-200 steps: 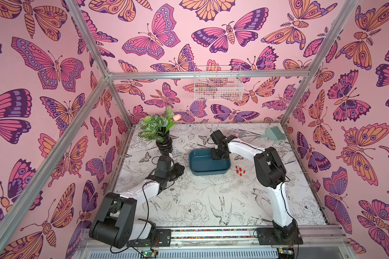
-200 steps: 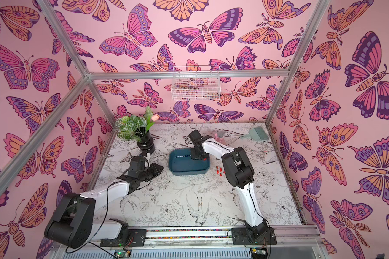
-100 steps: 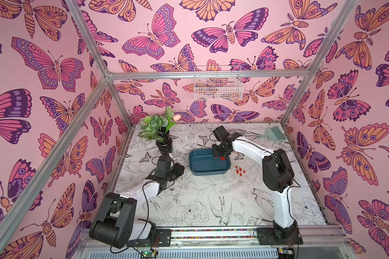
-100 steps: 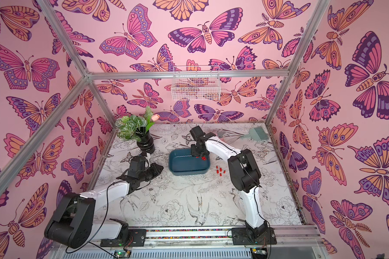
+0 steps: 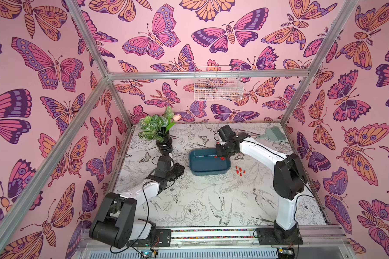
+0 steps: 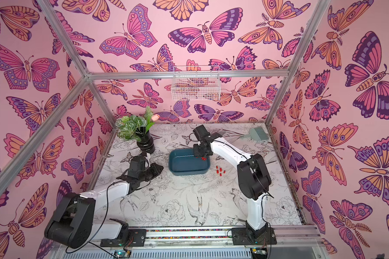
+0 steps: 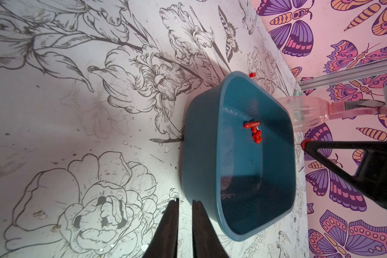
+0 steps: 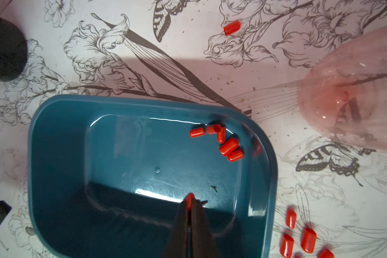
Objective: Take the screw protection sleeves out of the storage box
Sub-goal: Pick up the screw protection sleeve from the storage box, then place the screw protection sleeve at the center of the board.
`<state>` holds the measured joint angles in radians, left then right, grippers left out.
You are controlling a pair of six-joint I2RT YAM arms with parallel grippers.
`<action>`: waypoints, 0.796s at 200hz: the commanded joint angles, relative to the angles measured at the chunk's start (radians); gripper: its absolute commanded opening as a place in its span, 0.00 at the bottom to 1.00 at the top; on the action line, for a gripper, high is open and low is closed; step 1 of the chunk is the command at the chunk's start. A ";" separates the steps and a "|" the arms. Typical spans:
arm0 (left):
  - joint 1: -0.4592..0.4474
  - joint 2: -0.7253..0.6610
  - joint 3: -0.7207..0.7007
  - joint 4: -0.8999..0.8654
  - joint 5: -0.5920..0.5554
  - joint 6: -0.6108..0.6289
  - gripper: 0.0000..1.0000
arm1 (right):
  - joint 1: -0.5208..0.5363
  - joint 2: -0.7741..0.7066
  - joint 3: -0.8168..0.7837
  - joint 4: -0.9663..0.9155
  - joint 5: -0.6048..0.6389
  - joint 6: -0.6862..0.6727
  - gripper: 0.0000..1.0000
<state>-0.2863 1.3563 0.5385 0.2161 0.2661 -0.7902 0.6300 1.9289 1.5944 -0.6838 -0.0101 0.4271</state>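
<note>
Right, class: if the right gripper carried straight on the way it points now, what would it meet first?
Most likely the bare floor of the storage box, short of the loose screw protection sleeves. The right gripper, shut on one sleeve, points down into it; depth is unclear.

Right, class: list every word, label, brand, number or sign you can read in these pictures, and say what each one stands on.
No readable text in any view.
The storage box is plain teal and the screw protection sleeves are plain red.
The walls and table carry only drawings of butterflies, flowers and birds.
</note>
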 commanded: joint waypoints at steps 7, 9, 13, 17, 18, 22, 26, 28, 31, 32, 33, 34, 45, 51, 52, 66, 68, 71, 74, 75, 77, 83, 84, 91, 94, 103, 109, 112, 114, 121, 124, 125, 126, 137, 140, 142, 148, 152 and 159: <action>0.010 -0.005 -0.011 0.011 0.006 0.003 0.17 | -0.003 -0.081 -0.050 -0.047 0.006 0.007 0.01; 0.010 -0.005 -0.010 0.011 0.007 0.003 0.17 | -0.003 -0.084 -0.054 -0.048 0.008 0.006 0.01; 0.010 -0.006 -0.010 0.010 0.007 0.003 0.17 | -0.004 -0.097 -0.061 -0.054 0.013 0.004 0.01; 0.010 -0.004 -0.010 0.011 0.007 0.003 0.17 | -0.003 -0.108 -0.068 -0.059 0.018 0.001 0.01; 0.010 -0.004 -0.009 0.010 0.007 0.003 0.17 | -0.003 -0.111 -0.069 -0.060 0.019 0.000 0.01; 0.010 -0.004 -0.009 0.011 0.007 0.003 0.17 | -0.004 -0.121 -0.077 -0.065 0.025 -0.003 0.01; 0.010 -0.004 -0.009 0.010 0.006 0.003 0.17 | -0.005 -0.135 -0.083 -0.070 0.029 -0.006 0.01; 0.010 -0.005 -0.009 0.010 0.006 0.003 0.17 | -0.005 -0.140 -0.089 -0.072 0.031 -0.007 0.01; 0.010 -0.005 -0.009 0.009 0.005 0.003 0.17 | -0.007 -0.149 -0.095 -0.075 0.034 -0.009 0.01; 0.009 -0.005 -0.009 0.009 0.006 0.003 0.17 | -0.009 -0.152 -0.096 -0.076 0.035 -0.009 0.01; 0.009 -0.004 -0.009 0.009 0.006 0.003 0.18 | -0.009 -0.154 -0.097 -0.077 0.035 -0.010 0.01; 0.010 -0.005 -0.009 0.009 0.006 0.003 0.18 | -0.009 -0.157 -0.100 -0.079 0.036 -0.011 0.01; 0.010 -0.004 -0.009 0.009 0.007 0.003 0.17 | -0.017 -0.192 -0.124 -0.088 0.038 -0.017 0.01; 0.009 -0.004 -0.009 0.008 0.007 0.003 0.18 | -0.023 -0.208 -0.139 -0.091 0.039 -0.022 0.01; 0.009 -0.004 -0.009 0.009 0.007 0.003 0.17 | -0.024 -0.211 -0.140 -0.092 0.040 -0.023 0.01; 0.010 -0.002 -0.009 0.008 0.007 0.003 0.17 | -0.033 -0.247 -0.172 -0.099 0.048 -0.032 0.02; 0.010 -0.002 -0.008 0.009 0.006 0.004 0.17 | -0.035 -0.252 -0.177 -0.100 0.050 -0.031 0.02; 0.010 -0.002 -0.008 0.009 0.007 0.003 0.18 | -0.037 -0.259 -0.183 -0.101 0.051 -0.033 0.02; 0.010 -0.002 -0.008 0.009 0.007 0.003 0.17 | -0.040 -0.264 -0.191 -0.103 0.052 -0.035 0.02; 0.009 -0.002 -0.008 0.008 0.006 0.003 0.18 | -0.041 -0.266 -0.193 -0.103 0.052 -0.035 0.02; 0.010 -0.002 -0.008 0.009 0.007 0.003 0.17 | -0.043 -0.272 -0.198 -0.103 0.051 -0.035 0.02; 0.009 -0.002 -0.008 0.009 0.007 0.003 0.18 | -0.048 -0.283 -0.212 -0.102 0.052 -0.037 0.02; 0.010 -0.002 -0.008 0.009 0.007 0.003 0.17 | -0.048 -0.285 -0.215 -0.102 0.052 -0.037 0.02; 0.010 -0.003 -0.008 0.009 0.007 0.003 0.17 | -0.054 -0.296 -0.231 -0.102 0.051 -0.039 0.02; 0.010 -0.002 -0.008 0.009 0.006 0.003 0.17 | -0.057 -0.302 -0.238 -0.102 0.052 -0.040 0.02; 0.010 -0.002 -0.008 0.009 0.007 0.003 0.17 | -0.065 -0.316 -0.258 -0.102 0.050 -0.042 0.02; 0.010 -0.003 -0.008 0.009 0.007 0.003 0.17 | -0.071 -0.324 -0.271 -0.101 0.050 -0.045 0.02; 0.009 -0.003 -0.008 0.008 0.006 0.003 0.17 | -0.073 -0.327 -0.279 -0.101 0.050 -0.046 0.02; 0.010 -0.003 -0.008 0.007 0.006 0.003 0.17 | -0.076 -0.330 -0.283 -0.100 0.050 -0.047 0.02; 0.010 -0.003 -0.008 0.008 0.006 0.003 0.17 | -0.081 -0.339 -0.300 -0.097 0.049 -0.048 0.02; 0.010 -0.002 -0.008 0.008 0.006 0.003 0.18 | -0.085 -0.342 -0.308 -0.098 0.049 -0.048 0.02; 0.010 -0.003 -0.008 0.008 0.006 0.003 0.18 | -0.087 -0.343 -0.309 -0.098 0.049 -0.049 0.02; 0.009 -0.002 -0.008 0.008 0.006 0.003 0.17 | -0.088 -0.344 -0.312 -0.097 0.048 -0.049 0.02; 0.009 -0.002 -0.008 0.008 0.006 0.003 0.17 | -0.101 -0.351 -0.341 -0.089 0.044 -0.052 0.02; 0.010 -0.001 -0.007 0.007 0.007 0.003 0.18 | -0.105 -0.351 -0.349 -0.086 0.042 -0.053 0.02; 0.010 0.000 -0.007 0.008 0.007 0.003 0.17 | -0.108 -0.351 -0.353 -0.084 0.041 -0.055 0.02; 0.010 0.000 -0.007 0.006 0.007 0.003 0.17 | -0.119 -0.351 -0.369 -0.079 0.037 -0.056 0.02; 0.010 -0.002 -0.007 0.006 0.007 0.003 0.17 | -0.126 -0.351 -0.380 -0.074 0.032 -0.057 0.02; 0.010 0.001 -0.006 0.006 0.007 0.003 0.18 | -0.138 -0.380 -0.397 -0.066 0.025 -0.060 0.02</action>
<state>-0.2863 1.3563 0.5385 0.2157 0.2661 -0.7906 0.5282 1.5940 1.2427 -0.7547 0.0246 0.3878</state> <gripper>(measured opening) 0.174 0.082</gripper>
